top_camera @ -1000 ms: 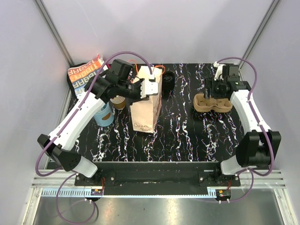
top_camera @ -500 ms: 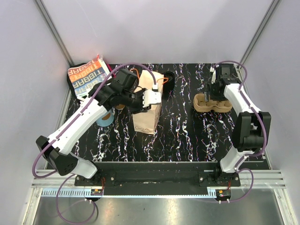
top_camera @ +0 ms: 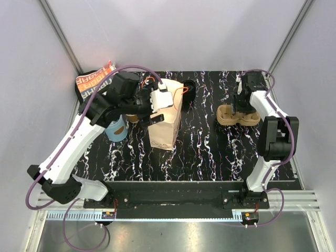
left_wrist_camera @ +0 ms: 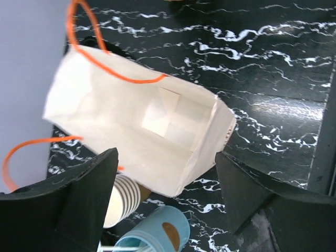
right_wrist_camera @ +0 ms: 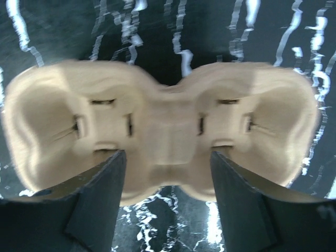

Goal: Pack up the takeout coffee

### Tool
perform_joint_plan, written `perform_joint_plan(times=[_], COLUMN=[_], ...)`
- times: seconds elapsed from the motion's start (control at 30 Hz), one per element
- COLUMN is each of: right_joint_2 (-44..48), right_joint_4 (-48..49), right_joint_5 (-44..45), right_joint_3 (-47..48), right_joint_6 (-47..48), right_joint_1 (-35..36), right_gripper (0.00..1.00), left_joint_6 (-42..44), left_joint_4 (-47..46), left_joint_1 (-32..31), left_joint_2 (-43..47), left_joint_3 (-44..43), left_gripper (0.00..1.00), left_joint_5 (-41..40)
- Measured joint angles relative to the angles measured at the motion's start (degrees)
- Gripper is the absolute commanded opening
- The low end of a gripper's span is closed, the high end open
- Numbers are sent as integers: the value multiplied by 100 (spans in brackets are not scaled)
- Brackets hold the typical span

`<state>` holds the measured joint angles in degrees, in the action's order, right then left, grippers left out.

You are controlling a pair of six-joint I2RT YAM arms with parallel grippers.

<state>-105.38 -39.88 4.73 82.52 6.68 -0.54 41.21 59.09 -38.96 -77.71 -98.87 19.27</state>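
A white paper bag (top_camera: 166, 123) with orange handles stands open at the table's middle; its inside (left_wrist_camera: 157, 115) shows in the left wrist view. My left gripper (top_camera: 159, 108) hangs at the bag's left rim, jaws wide open and holding nothing (left_wrist_camera: 165, 202). A stack of black round lids stands behind the bag. On the right sits a tan two-hole cup tray (top_camera: 239, 115). My right gripper (top_camera: 240, 102) is just above it, open, with its fingers astride the tray's middle bridge (right_wrist_camera: 168, 136) and the gripper (right_wrist_camera: 168, 194) not closed on it.
A stack of lidless white-rimmed brown cups (left_wrist_camera: 123, 202) and a blue cup (left_wrist_camera: 157, 233) stand left of the bag, under my left arm. A colourful printed packet (top_camera: 92, 84) lies at the back left corner. Grey walls close in the table.
My left gripper has opened, letting go of the bag's rim, and the arm has barely moved. The right gripper has settled lower over the tray, its jaws slightly narrower.
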Motion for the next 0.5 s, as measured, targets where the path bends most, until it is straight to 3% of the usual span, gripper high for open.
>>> perform_joint_plan(times=[0.5], right_joint_2=[-149], right_joint_4=[26], right_joint_5=[-166], right_joint_3=[144], right_joint_6=[0], right_joint_1=[-199], right_gripper=[57], left_joint_6=[-341], left_joint_4=[-26], left_joint_1=[2], left_joint_2=[433], left_joint_3=[-166], left_gripper=[83], left_joint_5=[-1128])
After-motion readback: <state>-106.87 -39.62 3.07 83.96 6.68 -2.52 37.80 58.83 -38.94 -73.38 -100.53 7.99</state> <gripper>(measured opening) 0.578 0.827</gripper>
